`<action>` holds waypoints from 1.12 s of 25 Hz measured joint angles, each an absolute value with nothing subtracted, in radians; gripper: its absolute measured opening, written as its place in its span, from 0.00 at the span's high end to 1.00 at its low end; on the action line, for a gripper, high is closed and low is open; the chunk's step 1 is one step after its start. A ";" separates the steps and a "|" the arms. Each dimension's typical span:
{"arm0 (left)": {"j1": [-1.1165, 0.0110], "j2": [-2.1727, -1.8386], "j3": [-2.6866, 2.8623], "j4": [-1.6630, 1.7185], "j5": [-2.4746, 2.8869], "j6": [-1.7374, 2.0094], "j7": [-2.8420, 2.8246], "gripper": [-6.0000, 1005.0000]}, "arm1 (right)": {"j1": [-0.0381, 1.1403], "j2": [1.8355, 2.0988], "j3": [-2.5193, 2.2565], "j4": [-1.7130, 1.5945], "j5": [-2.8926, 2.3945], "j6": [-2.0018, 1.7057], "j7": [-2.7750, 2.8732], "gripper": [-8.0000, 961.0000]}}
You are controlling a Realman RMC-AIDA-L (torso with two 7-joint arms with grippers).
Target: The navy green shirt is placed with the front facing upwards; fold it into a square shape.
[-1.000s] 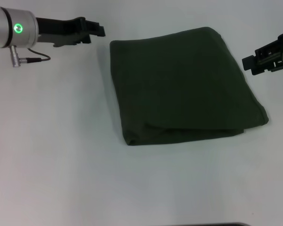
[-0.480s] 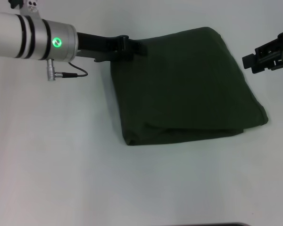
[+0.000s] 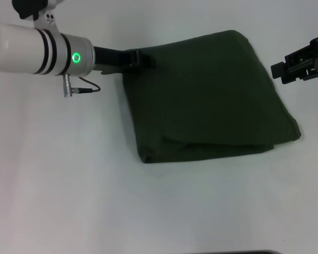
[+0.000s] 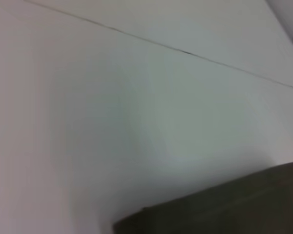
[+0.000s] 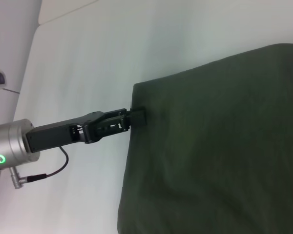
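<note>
Shirt [image 3: 206, 100] lies folded on the white counter [image 3: 69, 185], a dark olive-green, roughly four-sided bundle set at a slant toward the far right part of the surface. Doubled layers show along its near edge, and no lettering is visible on the upper face. The left gripper [image 3: 143, 57] reaches in from the left side and sits at the bundle's far left corner, its dark tip right over the cloth edge; I cannot tell whether its jaws are apart or together, or whether they pinch any fabric. A green ring light glows on that arm's pale wrist. The right gripper [image 3: 302, 66] hovers off the bundle's far right edge, apart from the cloth, and its jaws cannot be made out either.
</note>
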State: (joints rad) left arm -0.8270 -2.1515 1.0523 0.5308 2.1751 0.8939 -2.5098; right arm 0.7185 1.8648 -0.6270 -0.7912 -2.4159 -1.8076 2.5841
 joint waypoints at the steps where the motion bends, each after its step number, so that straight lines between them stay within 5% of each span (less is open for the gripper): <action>1: -0.827 -2.150 1.058 0.522 2.175 0.880 -2.510 0.51 | 0.718 1.865 -0.629 -0.791 -2.416 -1.805 2.584 0.55; 28: -0.738 -2.064 0.852 0.733 2.175 1.520 -2.464 0.48 | 0.720 1.863 -0.657 -0.796 -2.473 -1.762 2.526 0.55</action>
